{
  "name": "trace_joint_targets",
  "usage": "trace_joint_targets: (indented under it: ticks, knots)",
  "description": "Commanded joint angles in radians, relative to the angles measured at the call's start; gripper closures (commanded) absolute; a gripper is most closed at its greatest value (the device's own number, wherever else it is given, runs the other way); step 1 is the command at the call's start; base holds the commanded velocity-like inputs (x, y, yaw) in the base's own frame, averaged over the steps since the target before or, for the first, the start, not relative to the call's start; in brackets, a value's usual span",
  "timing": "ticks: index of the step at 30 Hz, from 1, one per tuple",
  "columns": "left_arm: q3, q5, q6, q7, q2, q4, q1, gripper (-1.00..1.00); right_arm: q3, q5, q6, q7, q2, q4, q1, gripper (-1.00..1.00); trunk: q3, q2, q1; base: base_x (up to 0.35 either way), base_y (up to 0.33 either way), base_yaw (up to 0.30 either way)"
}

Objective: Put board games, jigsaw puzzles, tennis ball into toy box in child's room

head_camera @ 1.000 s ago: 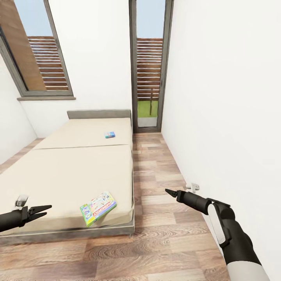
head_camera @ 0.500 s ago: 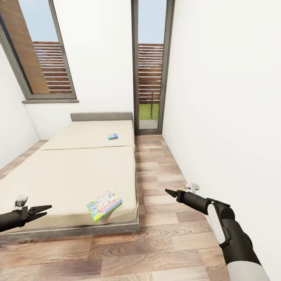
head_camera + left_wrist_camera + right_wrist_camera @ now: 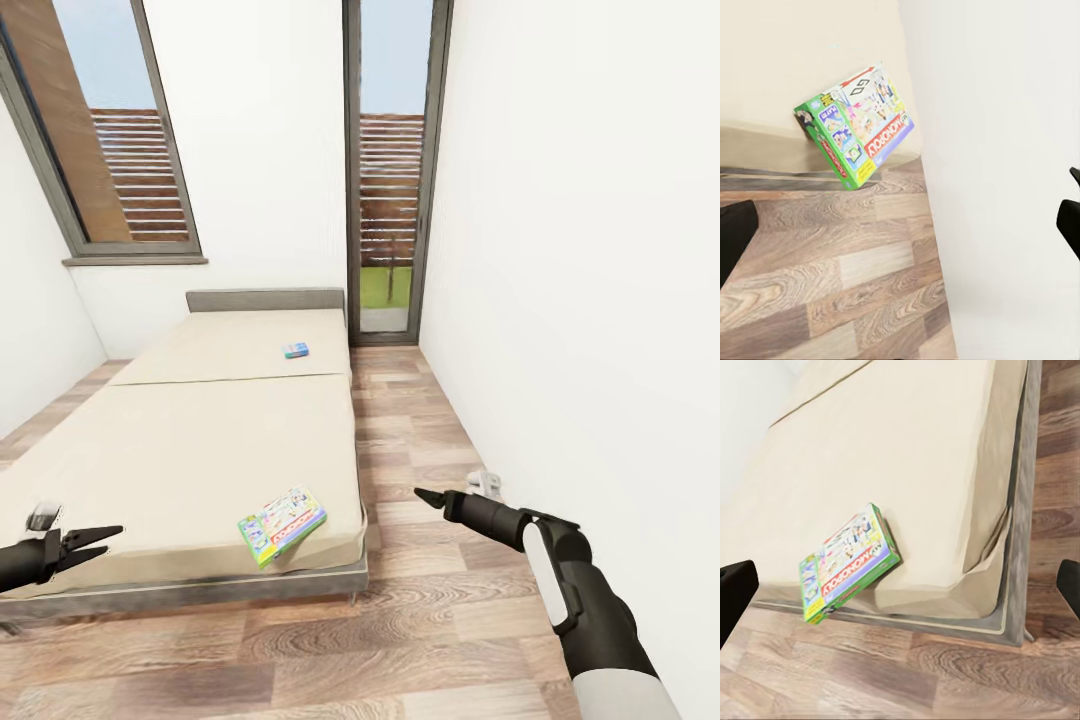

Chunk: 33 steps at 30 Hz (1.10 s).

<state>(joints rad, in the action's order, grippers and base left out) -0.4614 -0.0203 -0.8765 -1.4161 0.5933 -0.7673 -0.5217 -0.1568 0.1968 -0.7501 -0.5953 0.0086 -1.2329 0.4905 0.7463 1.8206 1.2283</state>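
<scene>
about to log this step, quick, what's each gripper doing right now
left gripper: open, holding nothing.
right gripper: open, holding nothing.

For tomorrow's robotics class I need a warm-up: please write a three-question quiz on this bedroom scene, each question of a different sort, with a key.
1. True or false: the green board game lies near the foot corner of the bed.
2. Multiple choice: where is the small blue board game? A) on the floor B) on the bed's far half, near the headboard C) in the right gripper
3. Fill in: the left gripper hangs with its fingers ____.

Key
1. True; its corner overhangs the mattress edge in the right wrist view.
2. B
3. Open, holding nothing.
</scene>
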Motion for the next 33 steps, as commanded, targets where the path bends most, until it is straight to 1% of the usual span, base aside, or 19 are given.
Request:
trace_joint_targets:
  ticks: [1,3,6,11,18,21,27,33]
  knots:
    - [-0.007,-0.002,-0.011,-0.003,0.006,0.000,-0.001,-1.00,-0.003,0.002,-0.007,-0.003,0.007,0.000,0.001,-1.00,0.001,0.000,0.000,0.000,0.000,0.000]
    - [-0.017,-0.003,-0.010,-0.003,0.014,0.000,-0.001,-1.00,-0.003,0.002,-0.007,-0.003,0.018,-0.002,0.001,-1.00,0.001,0.000,0.000,0.000,0.000,0.000]
    - [-0.013,-0.004,-0.010,-0.001,0.014,0.001,0.000,-1.00,-0.002,0.006,-0.008,-0.004,0.035,0.001,0.001,-1.00,0.001,0.000,0.000,0.000,0.000,0.000]
    - [-0.009,-0.005,-0.010,0.001,0.018,0.002,0.002,-1.00,-0.002,0.034,-0.011,-0.009,0.063,0.028,0.002,-1.00,0.001,0.000,0.000,0.000,0.000,0.000]
    - [-0.009,-0.006,-0.009,0.002,0.021,0.002,0.004,-1.00,-0.002,0.075,-0.012,-0.009,0.103,0.038,0.002,-1.00,0.001,0.000,0.000,0.000,0.000,0.000]
    - [-0.009,-0.006,-0.009,0.002,0.021,0.002,0.005,-1.00,-0.002,0.082,-0.012,-0.010,0.119,0.038,0.002,-1.00,0.001,0.000,0.000,0.000,0.000,0.000]
    - [-0.008,-0.006,-0.009,0.002,0.022,0.002,0.005,-1.00,-0.003,0.086,-0.013,-0.011,0.122,0.043,0.003,-1.00,0.001,0.000,0.000,-0.001,0.000,0.000]
    - [-0.008,-0.005,-0.009,0.002,0.021,0.002,0.006,-1.00,-0.005,0.088,-0.014,-0.011,0.124,0.070,0.003,-1.00,0.001,0.000,0.000,-0.056,0.055,0.000]
